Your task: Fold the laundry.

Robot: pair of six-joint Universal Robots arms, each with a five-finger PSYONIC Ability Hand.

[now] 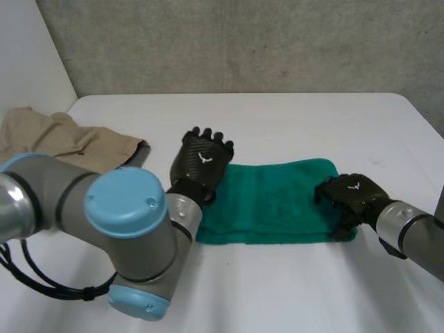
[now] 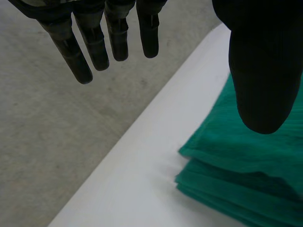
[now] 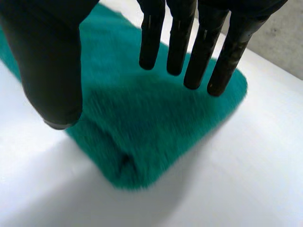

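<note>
A folded green towel (image 1: pixel 277 201) lies on the white bench (image 1: pixel 291 277). The left hand (image 1: pixel 196 172) and right hand (image 1: pixel 361 201), each marked with a white emblem (image 1: pixel 204 158), hover spread-fingered at its ends.

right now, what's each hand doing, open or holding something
Left hand: open, fingers straight, holding nothing, by one end of the green towel.
Right hand: open, holding nothing, above the towel's other end.
</note>
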